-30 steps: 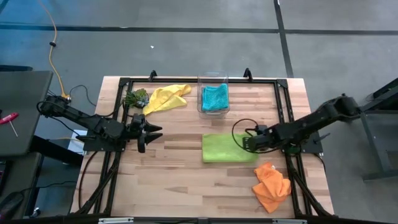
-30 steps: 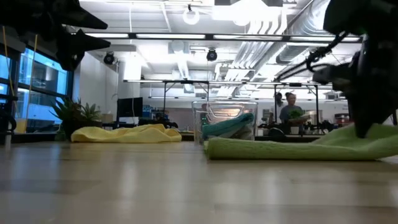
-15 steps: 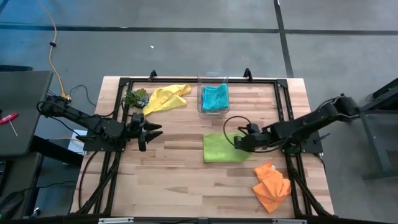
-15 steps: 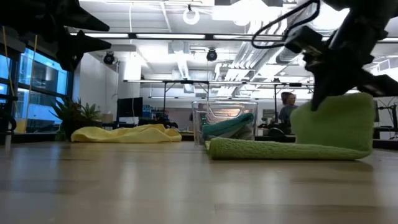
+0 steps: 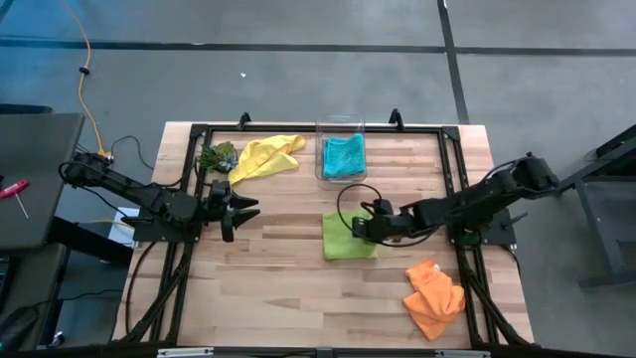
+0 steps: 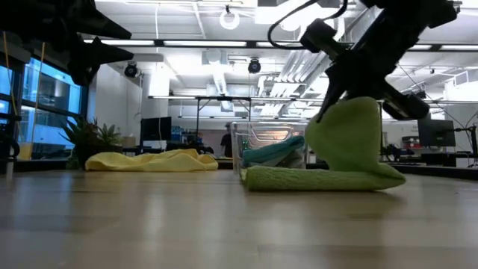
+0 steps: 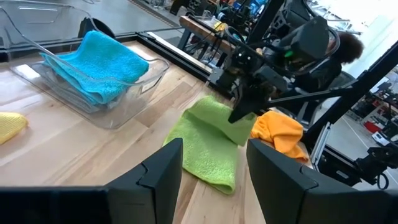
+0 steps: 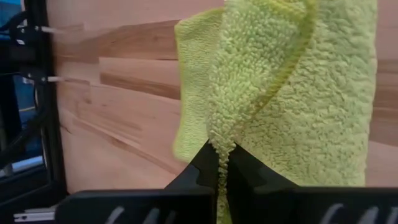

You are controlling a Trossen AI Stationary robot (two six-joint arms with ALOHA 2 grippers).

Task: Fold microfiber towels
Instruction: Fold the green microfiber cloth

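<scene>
The lime green towel [image 5: 346,239] lies mid-table, its right part raised and curling over the rest. My right gripper [image 5: 364,227] is shut on it just above the table. The yellow towel [image 5: 263,156] lies crumpled at the far left beside a leafy clump [image 5: 217,156]. The teal towel [image 5: 343,156] sits in a clear box. The orange towel [image 5: 434,296] lies crumpled at the near right. My left gripper [image 5: 241,210] hovers open at the table's left, touching nothing. My right gripper pinches the lime green towel's hemmed edge [image 8: 219,144] between its two fingers, coming from the table's right and slanting down. The raised part [image 6: 347,142] hangs in a loose curve below the fingers. The towel's left part [image 6: 299,178] stays flat on the table.
The clear box [image 5: 341,127] stands at the far middle, just beyond the green towel. A black frame [image 5: 298,128] runs around the table top. Bare wood lies between my left gripper and the green towel and along the near edge.
My right gripper has moved toward the table's left edge, rising a little and tipping away from straight down, staying shut on the green towel. The towel's right part has lifted off the table and come over toward its left part, which has stayed in place.
</scene>
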